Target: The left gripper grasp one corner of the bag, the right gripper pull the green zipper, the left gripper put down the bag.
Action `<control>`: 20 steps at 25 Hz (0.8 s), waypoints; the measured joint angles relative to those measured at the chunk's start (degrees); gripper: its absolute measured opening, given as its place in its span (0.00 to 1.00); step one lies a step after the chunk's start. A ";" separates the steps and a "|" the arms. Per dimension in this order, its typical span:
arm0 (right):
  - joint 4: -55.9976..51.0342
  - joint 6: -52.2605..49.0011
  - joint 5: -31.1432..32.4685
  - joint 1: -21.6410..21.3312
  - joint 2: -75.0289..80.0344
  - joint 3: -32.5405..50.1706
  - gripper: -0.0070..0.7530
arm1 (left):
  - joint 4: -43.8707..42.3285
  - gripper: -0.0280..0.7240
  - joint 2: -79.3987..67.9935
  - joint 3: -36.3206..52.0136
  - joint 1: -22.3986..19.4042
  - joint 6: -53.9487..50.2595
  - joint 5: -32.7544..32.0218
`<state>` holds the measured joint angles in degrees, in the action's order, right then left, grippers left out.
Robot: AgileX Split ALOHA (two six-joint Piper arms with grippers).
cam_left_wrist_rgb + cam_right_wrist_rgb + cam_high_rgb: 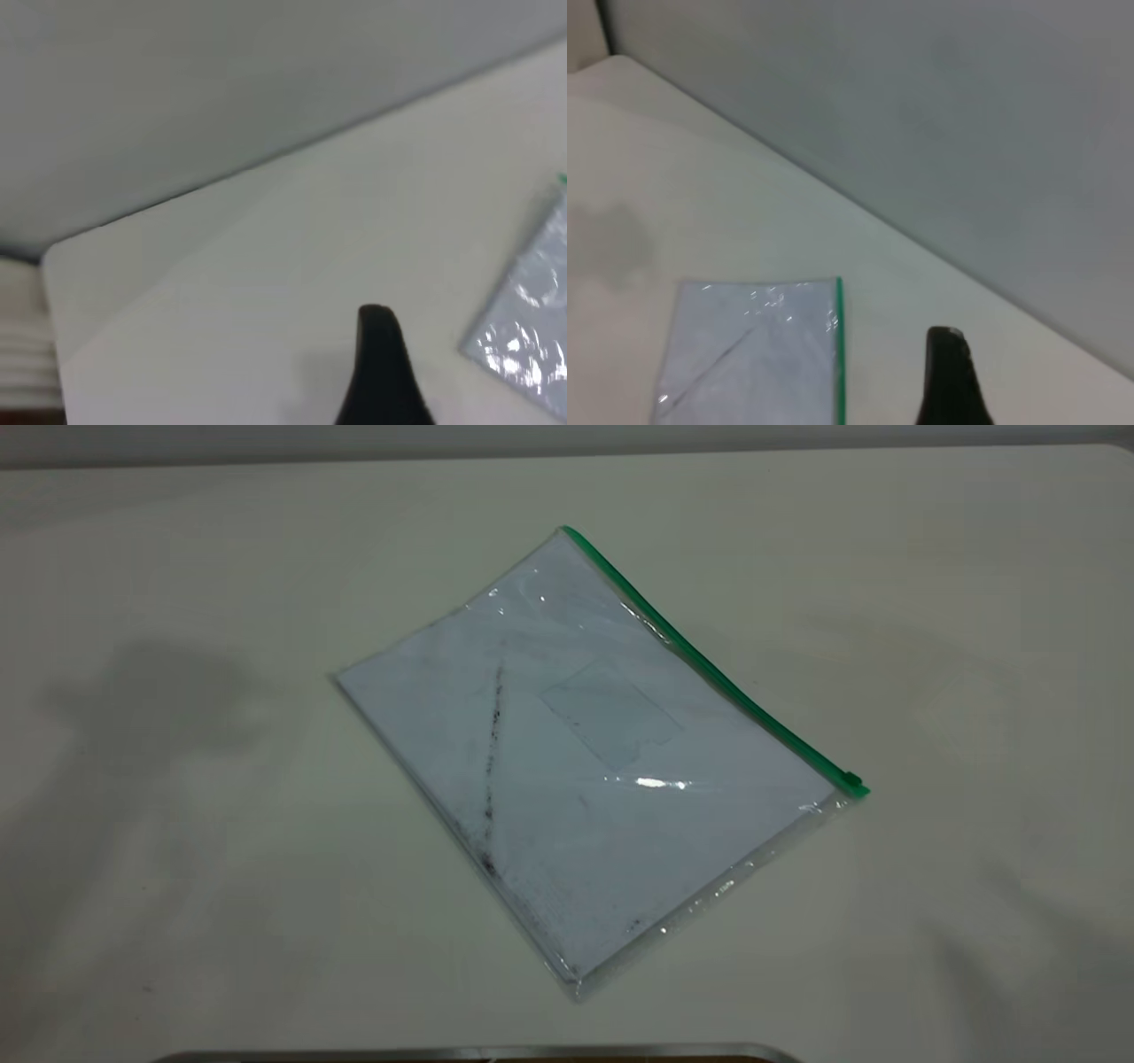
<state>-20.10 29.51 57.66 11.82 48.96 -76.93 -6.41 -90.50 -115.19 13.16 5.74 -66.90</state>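
Nothing was grasped yet: the flat clear plastic bag [585, 753] lay untouched. My left gripper [379, 372] needed its corner; I couldn't tell how far it gaped.

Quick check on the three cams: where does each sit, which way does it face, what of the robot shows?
Exterior: high, looking steeply down at the table and the bag; no arm shows.
Left wrist: on the left arm, facing across the table to the wall; one finger of the left end effector shows.
Right wrist: on the right arm, same way; one finger of the right end effector shows.
All three share the bag's green zipper.
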 joint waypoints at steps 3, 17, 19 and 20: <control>0.00 -1.08 4.29 0.00 -5.05 0.40 0.71 | -2.13 0.82 2.85 0.05 0.00 -6.71 0.00; 0.00 -7.01 9.14 0.00 -32.47 25.88 0.71 | -0.10 0.82 32.13 34.46 0.00 -9.35 0.00; 0.00 -7.31 9.69 0.00 -35.72 28.89 0.71 | -0.10 0.82 36.85 40.04 0.00 -9.42 0.00; 0.00 -7.36 9.75 0.00 -37.02 29.99 0.71 | -0.10 0.82 39.38 42.88 0.00 -9.48 0.00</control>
<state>-20.10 22.15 67.42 11.82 11.94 -46.94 -6.51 -51.12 -72.31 13.16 -3.74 -66.90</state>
